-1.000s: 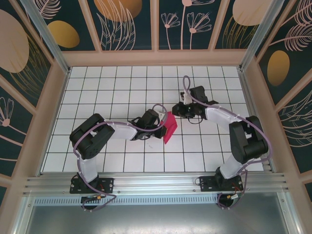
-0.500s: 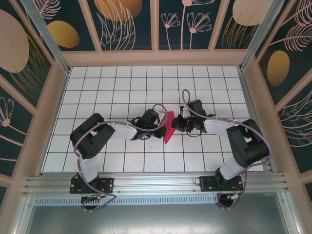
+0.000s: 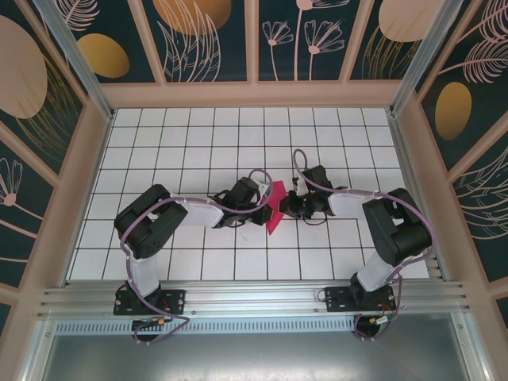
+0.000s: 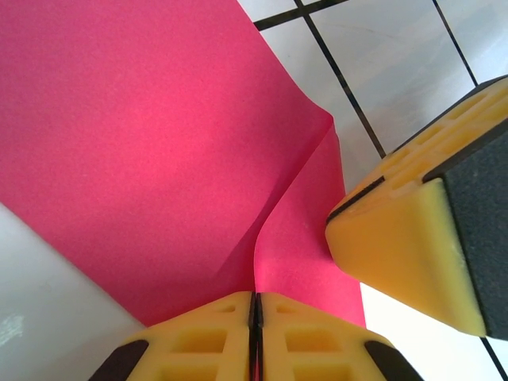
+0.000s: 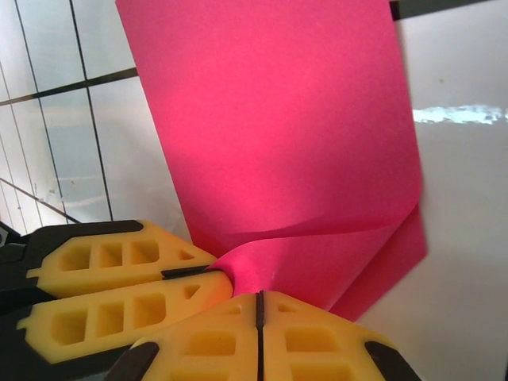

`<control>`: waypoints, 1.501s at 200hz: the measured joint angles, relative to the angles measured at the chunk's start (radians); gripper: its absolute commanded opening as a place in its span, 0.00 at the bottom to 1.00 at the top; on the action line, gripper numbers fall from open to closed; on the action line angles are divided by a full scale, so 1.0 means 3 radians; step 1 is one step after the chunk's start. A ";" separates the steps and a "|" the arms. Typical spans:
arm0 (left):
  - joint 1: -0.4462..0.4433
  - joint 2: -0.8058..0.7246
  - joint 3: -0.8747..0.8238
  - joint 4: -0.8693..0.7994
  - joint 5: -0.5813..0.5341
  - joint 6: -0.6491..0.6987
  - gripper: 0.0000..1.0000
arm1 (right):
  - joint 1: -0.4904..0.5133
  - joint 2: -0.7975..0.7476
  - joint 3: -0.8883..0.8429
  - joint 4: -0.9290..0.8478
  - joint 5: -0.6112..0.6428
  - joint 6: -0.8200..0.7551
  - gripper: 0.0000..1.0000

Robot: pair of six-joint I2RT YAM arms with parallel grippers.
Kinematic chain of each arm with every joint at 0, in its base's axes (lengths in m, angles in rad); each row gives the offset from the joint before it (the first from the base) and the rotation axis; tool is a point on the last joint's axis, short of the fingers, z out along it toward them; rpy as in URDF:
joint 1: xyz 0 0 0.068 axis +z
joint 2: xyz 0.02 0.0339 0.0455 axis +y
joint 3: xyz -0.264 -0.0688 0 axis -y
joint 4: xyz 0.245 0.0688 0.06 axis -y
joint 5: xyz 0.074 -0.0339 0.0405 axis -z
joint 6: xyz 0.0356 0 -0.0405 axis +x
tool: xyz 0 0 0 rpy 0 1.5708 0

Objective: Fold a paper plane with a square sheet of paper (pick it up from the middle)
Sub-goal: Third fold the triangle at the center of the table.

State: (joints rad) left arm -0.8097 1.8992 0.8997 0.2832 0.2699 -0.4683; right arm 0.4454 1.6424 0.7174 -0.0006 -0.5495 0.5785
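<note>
So over the last second the right arm swung in toward the middle. The right gripper (image 3: 289, 205) was sitting clear of the sheet of paper (image 3: 274, 221) on its far right side, and now it's right up against it. The left arm basically hasn't budged. From above, the pink shape also looks narrower than it did, more of a thin upright sliver.

Where things are now: the paper is lying on the white-tiled tabletop (image 3: 182, 143), about in the middle of the grid, squeezed between the two arms. The left gripper (image 3: 267, 209) comes at it from the left and the right one from the right, and the two tips are nearly meeting.

In the left wrist view, the left gripper (image 4: 255, 308) has its yellow fingers pressed flat together, with the paper (image 4: 159, 143) coming straight out of the seam, so it's pinching the sheet. There's a soft bend running up from that spot, and one flap curls off to the right. The other arm's yellow fingers (image 4: 405, 246) sit at that flap's edge, also closed.

The right wrist view tells the same story. The right gripper (image 5: 259, 308) is closed tight, and the curled fold of the paper (image 5: 278, 135) runs down into the seam between its tips. The left arm's fingers (image 5: 119, 278) are just beside it on the left, touching the same fold. The paper bulges out to the right in a loose loop rather than a sharp crease.
</note>
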 measured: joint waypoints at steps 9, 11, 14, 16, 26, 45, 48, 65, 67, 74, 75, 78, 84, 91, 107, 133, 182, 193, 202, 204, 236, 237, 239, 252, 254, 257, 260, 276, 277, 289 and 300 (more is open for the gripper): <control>0.0000 0.0006 0.0009 -0.0001 0.0018 0.0001 0.13 | 0.0000 0.0000 -0.0001 -0.0022 0.0010 -0.0010 0.08; 0.0000 0.0008 0.0011 -0.0003 0.0024 0.0001 0.13 | 0.0000 0.0000 0.0000 -0.0024 0.0011 -0.0011 0.08; 0.0000 0.0011 0.0015 -0.0006 0.0027 0.0001 0.13 | 0.0000 0.0000 -0.0001 -0.0029 0.0013 -0.0013 0.08; 0.0000 0.0013 0.0019 -0.0009 0.0031 0.0001 0.13 | 0.0000 0.0000 0.0000 -0.0033 0.0015 -0.0013 0.08; 0.0000 0.0019 0.0031 -0.0017 0.0038 0.0001 0.13 | 0.0000 0.0000 -0.0001 -0.0047 0.0031 -0.0014 0.08; 0.0000 0.0032 0.0047 -0.0024 0.0048 0.0003 0.13 | 0.0000 0.0000 0.0000 -0.0075 0.0061 -0.0027 0.09; 0.0000 0.0033 0.0047 -0.0024 0.0048 0.0003 0.13 | 0.0000 0.0000 0.0000 -0.0080 0.0064 -0.0031 0.09; 0.0000 0.0042 0.0055 -0.0023 0.0048 0.0003 0.12 | 0.0000 0.0000 0.0000 -0.0111 0.0100 -0.0053 0.09; 0.0000 0.0043 0.0056 -0.0023 0.0048 0.0003 0.12 | 0.0000 0.0000 0.0000 -0.0112 0.0100 -0.0058 0.09; 0.0000 0.0043 0.0056 -0.0023 0.0048 0.0003 0.12 | 0.0000 0.0000 -0.0001 -0.0122 0.0117 -0.0065 0.09; 0.0000 0.0043 0.0056 -0.0023 0.0047 0.0003 0.12 | 0.0000 0.0000 0.0000 -0.0123 0.0120 -0.0065 0.09; 0.0000 0.0045 0.0056 -0.0023 0.0047 0.0003 0.12 | 0.0000 0.0000 0.0000 -0.0130 0.0125 -0.0066 0.09; 0.0000 0.0045 0.0056 -0.0024 0.0046 0.0003 0.12 | 0.0000 0.0000 -0.0001 -0.0139 0.0135 -0.0072 0.09; 0.0000 0.0046 0.0057 -0.0023 0.0047 0.0003 0.12 | 0.0000 -0.0001 -0.0001 -0.0144 0.0154 -0.0074 0.09; 0.0000 0.0051 0.0061 -0.0022 0.0048 0.0005 0.12 | 0.0005 -0.0001 -0.0001 -0.0164 0.0212 -0.0076 0.09; 0.0000 0.0072 0.0083 -0.0019 0.0050 0.0013 0.11 | 0.0006 0.0004 -0.0001 -0.0182 0.0287 -0.0079 0.09; 0.0000 0.0079 0.0094 -0.0022 0.0048 0.0014 0.08 | 0.0005 -0.0072 -0.0001 -0.0187 0.0254 -0.0088 0.11; 0.0000 0.0079 0.0094 -0.0020 0.0047 0.0014 0.08 | 0.0001 -0.0158 -0.0001 -0.0184 0.0228 -0.0086 0.11; 0.0000 0.0079 0.0094 -0.0020 0.0047 0.0014 0.07 | -0.0008 -0.0226 -0.0001 -0.0165 0.0196 -0.0085 0.11; 0.0000 0.0079 0.0094 -0.0020 0.0047 0.0014 0.07 | -0.0015 -0.0239 0.0000 -0.0160 0.0187 -0.0085 0.11; 0.0000 0.0079 0.0094 -0.0020 0.0047 0.0015 0.07 | -0.0116 -0.0278 0.0003 -0.0056 0.0103 -0.0072 0.10; 0.0000 0.0079 0.0094 -0.0020 0.0047 0.0015 0.07 | -0.0117 -0.0277 0.0003 -0.0053 0.0103 -0.0072 0.10; 0.0000 0.0079 0.0094 -0.0020 0.0047 0.0015 0.07 | -0.0122 -0.0272 0.0003 -0.0047 0.0099 -0.0071 0.10; 0.0000 0.0079 0.0094 -0.0020 0.0047 0.0015 0.07 | -0.0131 -0.0231 0.0003 0.0005 0.0083 -0.0070 0.10; 0.0000 0.0079 0.0094 -0.0020 0.0047 0.0015 0.07 | -0.0134 -0.0223 0.0003 0.0011 0.0083 -0.0071 0.10; 0.0000 0.0079 0.0094 -0.0020 0.0047 0.0015 0.07 | -0.0134 -0.0205 0.0003 0.0019 0.0081 -0.0070 0.09; 0.0000 0.0079 0.0094 -0.0020 0.0047 0.0015 0.07 | -0.0134 -0.0192 0.0003 0.0028 0.0081 -0.0069 0.09; 0.0000 0.0079 0.0094 -0.0020 0.0047 0.0015 0.08 | -0.0135 -0.0088 0.0003 0.0067 0.0084 -0.0062 0.09; 0.0000 0.0079 0.0094 -0.0022 0.0047 0.0015 0.08 | -0.0136 -0.0083 0.0003 0.0067 0.0084 -0.0062 0.09; 0.0000 0.0079 0.0094 -0.0020 0.0047 0.0014 0.07 | -0.0136 -0.0011 0.0003 0.0071 0.0098 -0.0061 0.09; 0.0000 0.0079 0.0094 -0.0020 0.0047 0.0015 0.07 | -0.0137 0.0048 -0.0001 0.0070 0.0125 -0.0062 0.09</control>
State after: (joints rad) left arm -0.8097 1.9228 0.9279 0.2771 0.2840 -0.4637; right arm 0.4042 1.6569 0.7170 0.0204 -0.5121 0.5598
